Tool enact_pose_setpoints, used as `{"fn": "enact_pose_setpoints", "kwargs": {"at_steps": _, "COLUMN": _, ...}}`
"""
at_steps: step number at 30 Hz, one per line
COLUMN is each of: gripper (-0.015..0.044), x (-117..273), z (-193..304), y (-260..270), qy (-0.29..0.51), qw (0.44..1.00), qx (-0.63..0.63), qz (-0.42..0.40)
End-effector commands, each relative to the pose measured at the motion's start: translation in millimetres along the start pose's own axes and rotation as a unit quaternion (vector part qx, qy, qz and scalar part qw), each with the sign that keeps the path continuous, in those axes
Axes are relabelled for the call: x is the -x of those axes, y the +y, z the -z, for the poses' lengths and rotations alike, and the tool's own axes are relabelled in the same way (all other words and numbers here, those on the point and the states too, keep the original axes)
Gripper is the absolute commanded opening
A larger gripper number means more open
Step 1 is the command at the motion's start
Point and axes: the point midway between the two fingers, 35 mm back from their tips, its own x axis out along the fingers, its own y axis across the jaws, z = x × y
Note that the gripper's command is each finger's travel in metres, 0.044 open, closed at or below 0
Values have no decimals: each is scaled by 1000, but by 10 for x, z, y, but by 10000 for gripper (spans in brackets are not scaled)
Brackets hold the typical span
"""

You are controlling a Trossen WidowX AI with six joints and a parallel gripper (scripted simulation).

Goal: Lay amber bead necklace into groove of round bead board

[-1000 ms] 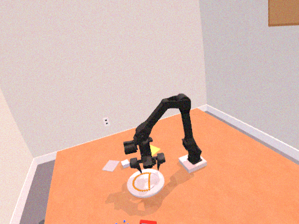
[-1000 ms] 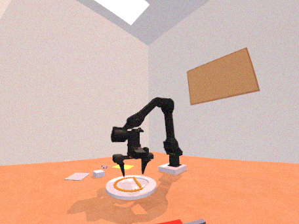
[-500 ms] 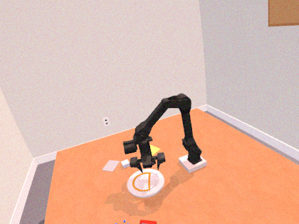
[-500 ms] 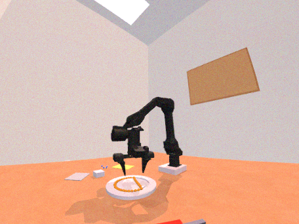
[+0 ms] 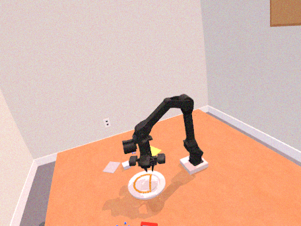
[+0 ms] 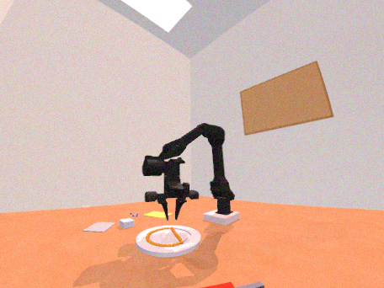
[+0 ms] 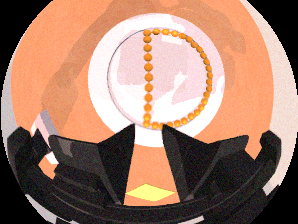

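The round white bead board (image 5: 162,186) (image 6: 194,241) (image 7: 99,80) lies on the table under the gripper. The amber bead necklace (image 5: 150,184) (image 6: 147,238) (image 7: 148,77) lies on it in a D shape. In the wrist view its curved part follows the right half of the groove, and its other part runs straight across the middle; the left half of the groove shows no beads. My gripper (image 5: 149,170) (image 6: 172,220) (image 7: 149,127) is partly open, pointing down with nothing between its fingertips. It is above the board's edge, near the D's corner closest to the fingers in the wrist view.
A yellow sheet (image 5: 155,150) (image 6: 156,214) (image 7: 150,192) lies behind the board. A small white block (image 5: 125,165) (image 6: 126,223) and a pale flat square (image 5: 111,167) (image 6: 99,226) lie to its left. A red object (image 5: 148,224) (image 6: 220,285) is at the front.
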Motion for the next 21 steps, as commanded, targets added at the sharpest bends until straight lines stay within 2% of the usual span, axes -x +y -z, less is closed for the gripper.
{"fn": "enact_pose_setpoints", "kwargs": {"at_steps": 1, "gripper": 120, "x": 2, "z": 0, "y": -2, "qy": 0, "qw": 1000, "qx": 0, "qz": 1}}
{"fn": "enact_pose_setpoints", "kwargs": {"at_steps": 21, "gripper": 120, "x": -311, "z": -6, "y": 5, "qy": 0, "qw": 1000, "qx": -5, "qz": 0}}
